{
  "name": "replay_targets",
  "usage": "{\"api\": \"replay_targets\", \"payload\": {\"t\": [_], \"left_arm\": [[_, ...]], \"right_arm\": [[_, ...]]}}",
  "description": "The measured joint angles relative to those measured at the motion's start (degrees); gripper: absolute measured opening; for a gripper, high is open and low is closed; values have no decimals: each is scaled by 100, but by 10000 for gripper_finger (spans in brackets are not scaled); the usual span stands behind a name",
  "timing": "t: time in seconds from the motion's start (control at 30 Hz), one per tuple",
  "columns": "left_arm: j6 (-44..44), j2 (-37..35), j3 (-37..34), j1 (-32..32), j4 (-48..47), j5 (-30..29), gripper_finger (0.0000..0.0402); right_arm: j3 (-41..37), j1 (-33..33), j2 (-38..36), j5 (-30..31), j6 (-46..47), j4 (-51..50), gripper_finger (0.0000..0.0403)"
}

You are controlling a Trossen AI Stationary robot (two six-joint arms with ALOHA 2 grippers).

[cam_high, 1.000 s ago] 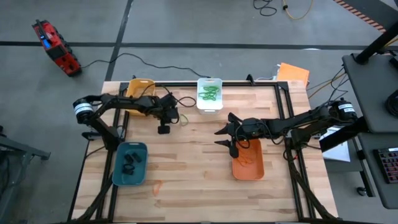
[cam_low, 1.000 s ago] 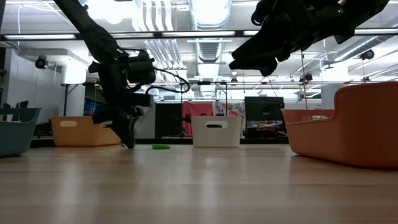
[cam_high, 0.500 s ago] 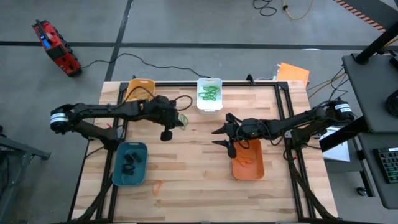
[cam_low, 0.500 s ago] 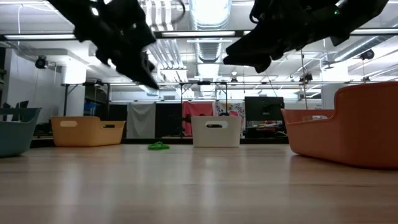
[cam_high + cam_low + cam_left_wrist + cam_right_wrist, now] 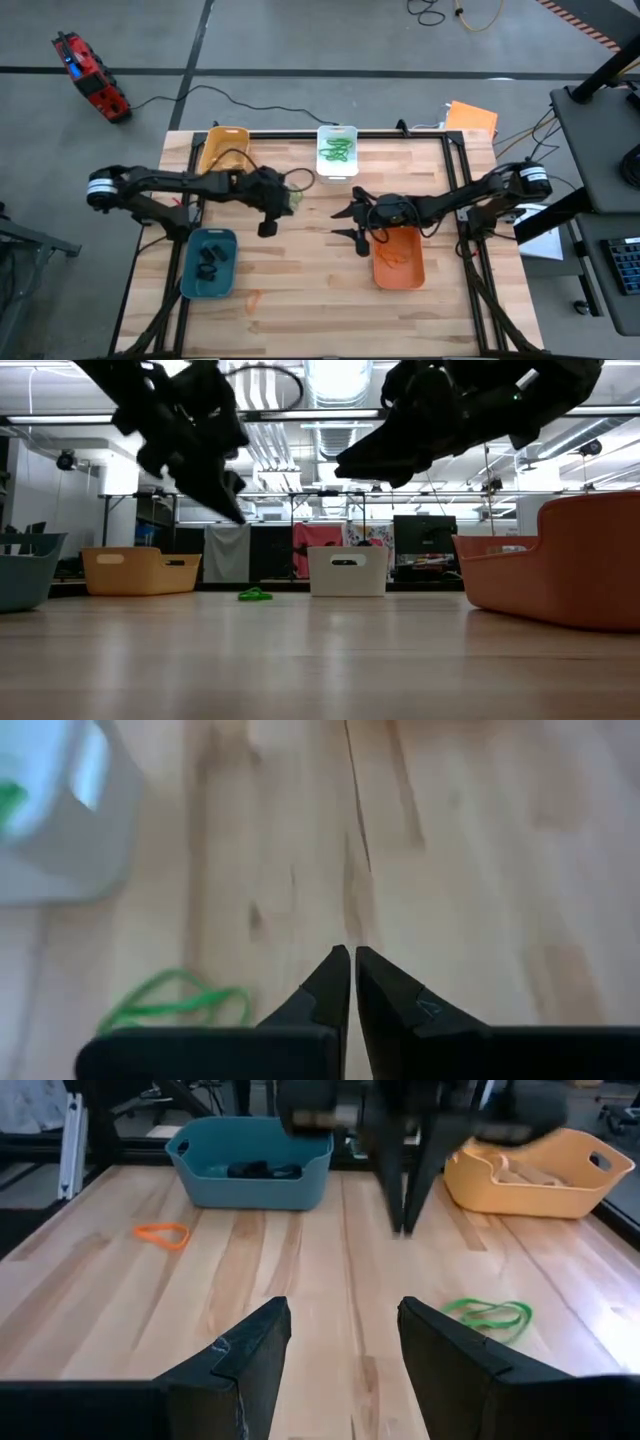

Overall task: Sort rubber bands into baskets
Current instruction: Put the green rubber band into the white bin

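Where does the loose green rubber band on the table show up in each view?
High: green rubber band beside the left gripper.
Low: on the tabletop, left of the white basket.
Left wrist, beside the shut fingers.
Right wrist: on the table, just beyond the right-hand finger.
Shared landmark: white basket.

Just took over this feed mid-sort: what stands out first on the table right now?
Both arms meet mid-table: the left gripper hangs shut and empty above the wood, the right gripper open beside the orange basket. A loose green rubber band lies on the table between them, short of the white basket that holds more green ones. An orange rubber band lies near the teal basket.
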Motion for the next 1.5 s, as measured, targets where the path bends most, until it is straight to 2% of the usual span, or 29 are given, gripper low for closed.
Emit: {"api": "replay_targets", "payload": {"t": [0.07, 0.33, 0.43, 0.57, 0.7, 0.8, 0.87, 1.03, 1.23, 1.5], "left_arm": [[130, 231, -134, -2, 222, -57, 13], [306, 1040, -449, 13, 1241, -1205, 78], [310, 1392, -492, 19, 1334, -1593, 106], [297, 1754, -509, 20, 1470, -1617, 132], [197, 1902, -497, 28, 1511, -1634, 141], [174, 1905, -501, 26, 1541, -1634, 130], [182, 1893, -507, 25, 1579, -1614, 108], [269, 1891, -516, 22, 1640, -1573, 14], [191, 1667, -540, 40, 1645, -1574, 2], [-211, 392, -543, -22, 1831, -707, 0]], "right_arm": [[0, 2, -94, -4, 56, -110, 183], [0, 4, -317, -12, 300, -511, 183], [0, 4, -317, -22, 302, -515, 183], [0, 12, -317, -22, 322, -552, 183], [0, 13, -317, -22, 351, -563, 183], [-2, 13, -317, -22, 355, -563, 183], [-2, 13, -317, -22, 354, -563, 183], [-2, 13, -317, -21, 376, -563, 183], [-4, 13, -317, -20, 432, -563, 183], [-4, 13, -275, 4, 430, -550, 183]]}}
